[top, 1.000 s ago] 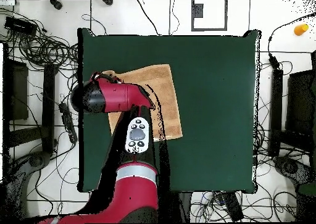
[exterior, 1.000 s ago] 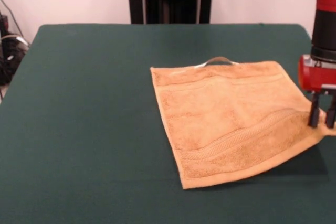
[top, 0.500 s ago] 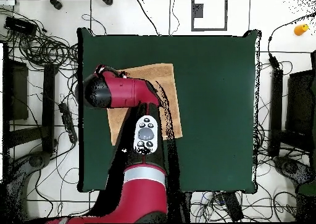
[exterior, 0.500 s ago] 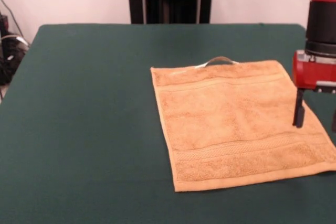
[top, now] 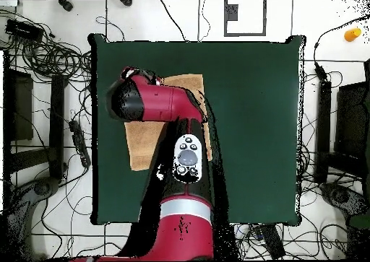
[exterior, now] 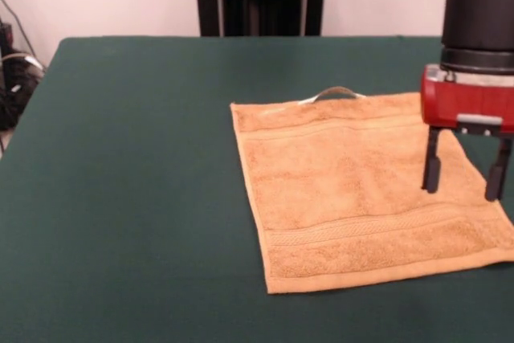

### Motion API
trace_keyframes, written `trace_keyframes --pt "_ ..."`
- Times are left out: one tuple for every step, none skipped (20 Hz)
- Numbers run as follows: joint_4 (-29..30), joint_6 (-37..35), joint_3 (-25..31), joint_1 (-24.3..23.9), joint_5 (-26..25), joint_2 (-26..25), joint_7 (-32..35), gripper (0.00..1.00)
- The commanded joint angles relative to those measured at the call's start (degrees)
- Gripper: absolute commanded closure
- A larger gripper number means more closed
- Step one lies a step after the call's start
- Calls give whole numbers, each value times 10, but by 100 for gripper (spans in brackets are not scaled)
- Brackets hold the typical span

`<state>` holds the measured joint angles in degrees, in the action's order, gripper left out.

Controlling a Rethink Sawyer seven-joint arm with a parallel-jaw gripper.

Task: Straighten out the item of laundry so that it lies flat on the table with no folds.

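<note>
One orange-tan towel lies spread flat on the dark green table, toward the right side of the front view, its near right corner running up to the picture's edge. A woven band crosses it near the front hem and another near the back hem. A small pale loop stands up at the middle of the back hem; whether it is a label or a hanging tab is hard to make out.

One red and black arm reaches over the cloth. Its upper part is cut off by the top of the front view, which shows only the black wrist, the red housing and the gripper. The two dark fingers hang apart, empty, over the towel's right part; whether their tips touch the cloth cannot be told.

From overhead the arm covers much of the towel, leaving a strip along its left side and a corner at the top in sight, and the gripper itself is hidden beneath the arm's head. Tangled cables lie on the floor around the table.
</note>
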<state>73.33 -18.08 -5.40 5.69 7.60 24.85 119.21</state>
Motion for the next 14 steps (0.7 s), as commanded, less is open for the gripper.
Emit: trace_keyframes --pt "99 -44 49 -38 -34 56 -3 0" --pt "101 -46 50 -44 -37 61 -9 0" --pt "103 -40 47 -46 -43 66 -10 0" --pt "103 -41 47 -50 -46 69 -13 0" --pt "101 -46 47 -53 -48 73 -15 0" --pt "95 -55 46 -55 -51 76 -18 0" --pt "88 -64 46 -57 -53 79 -20 0" --pt "79 -74 48 -59 -55 80 -21 0" --pt "72 -84 48 -59 -58 81 -22 0" --pt "62 -95 47 -58 -61 81 -21 0" --pt "52 -105 46 -57 -63 80 -20 0" --pt "42 -115 45 -56 -65 78 -19 0" --pt "33 -123 46 -57 -67 77 -19 0" --pt "24 -130 46 -57 -70 76 -18 0"
